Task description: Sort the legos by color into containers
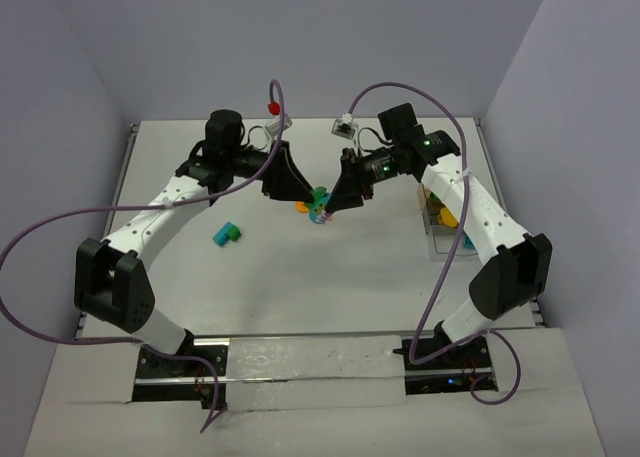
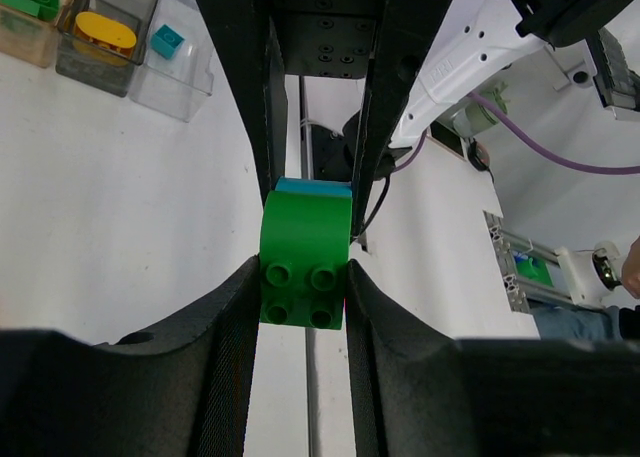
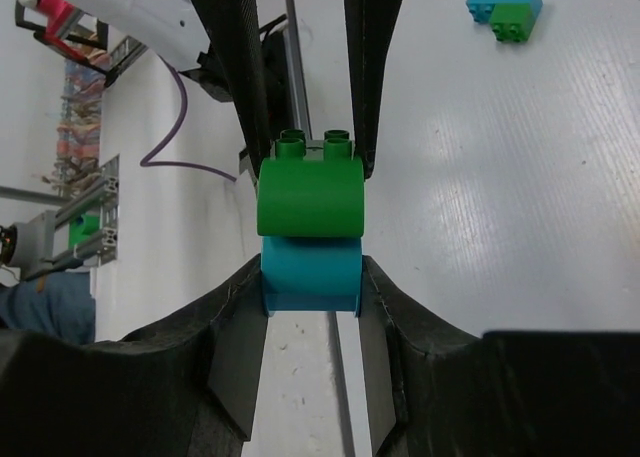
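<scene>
A green lego [image 2: 302, 267] and a teal lego [image 3: 312, 272] are joined as one stack [image 1: 320, 201] held above the table's middle. My left gripper [image 2: 302, 292] is shut on the green half, coming in from the left [image 1: 300, 189]. Opposite it, my right gripper [image 3: 312, 307] presses its jaws against both sides of the teal half [image 1: 338, 201]. An orange lego [image 1: 303, 207] shows just beside the stack. A teal and green pair of legos [image 1: 228, 234] lies on the table to the left. The containers [image 1: 438, 235] stand at the right: the tan one [image 2: 20, 32] holds a green lego, the smoky grey one [image 2: 100, 69] holds a yellow-orange piece and the clear one a teal lego.
Purple cables [image 1: 275, 102] arc over the back of the table, one tipped with a small red ball [image 1: 271, 107]. A small white camera [image 1: 344, 127] sits on my right arm's wrist. Grey walls close in behind and at both sides.
</scene>
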Controlling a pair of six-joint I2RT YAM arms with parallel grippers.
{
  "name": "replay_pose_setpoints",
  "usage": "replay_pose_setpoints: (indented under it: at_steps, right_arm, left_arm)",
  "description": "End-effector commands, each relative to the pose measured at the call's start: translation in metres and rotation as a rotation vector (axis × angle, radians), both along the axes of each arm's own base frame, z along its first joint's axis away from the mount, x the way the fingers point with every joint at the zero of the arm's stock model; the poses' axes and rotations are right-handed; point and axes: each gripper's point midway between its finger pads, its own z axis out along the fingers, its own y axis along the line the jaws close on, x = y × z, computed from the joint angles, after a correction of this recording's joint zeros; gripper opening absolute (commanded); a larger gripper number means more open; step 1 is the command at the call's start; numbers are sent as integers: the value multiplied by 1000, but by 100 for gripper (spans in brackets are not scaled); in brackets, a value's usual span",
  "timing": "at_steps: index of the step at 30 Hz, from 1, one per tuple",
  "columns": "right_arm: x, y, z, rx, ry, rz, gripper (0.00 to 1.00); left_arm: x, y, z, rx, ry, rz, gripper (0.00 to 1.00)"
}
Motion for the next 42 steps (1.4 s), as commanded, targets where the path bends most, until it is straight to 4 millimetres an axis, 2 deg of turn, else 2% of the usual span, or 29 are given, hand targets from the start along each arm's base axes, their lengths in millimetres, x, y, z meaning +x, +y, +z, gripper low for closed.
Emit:
replay_pose_setpoints:
  at_steps: [1, 4, 6, 8, 10, 14, 19, 21, 25, 31, 42]
  right_arm:
    - [-7, -17, -2, -34, -81, -18, 0]
    - [-9, -32, -15, -68, -86, -41, 0]
    - [-9, -51, -24, -104, -61, -82, 0]
    - [3, -76, -30, -133, -63, -155, 0]
    - [7, -99, -37, -165, -58, -228, 0]
    - [22, -177, -68, -376, -88, -482, 0]
    - [25, -250, -85, -549, -75, -709, 0]
    - [22, -289, -90, -616, -42, -822, 0]
    - [17, -330, -95, -698, -21, -940, 0]
    - [22, -355, -116, -799, 37, -1028, 0]
    - [28, -339, -150, -805, 105, -1019, 0]
  left_arm:
    - [13, 12, 20, -44, -47, 37, 0]
    - [28, 20, 23, -51, -62, 80, 0]
    - [36, 23, 23, -46, -87, 104, 0]
    - [39, 23, 20, -31, -96, 123, 0]
    - [44, 24, 13, -4, -93, 164, 0]
    - [55, 24, -5, 71, -141, 238, 0]
    - [64, 20, -16, 136, -171, 301, 0]
    - [67, 18, -19, 160, -184, 325, 0]
    - [66, 12, -23, 180, -191, 332, 0]
    - [66, 10, -27, 189, -196, 327, 0]
    - [69, 7, -29, 199, -207, 317, 0]
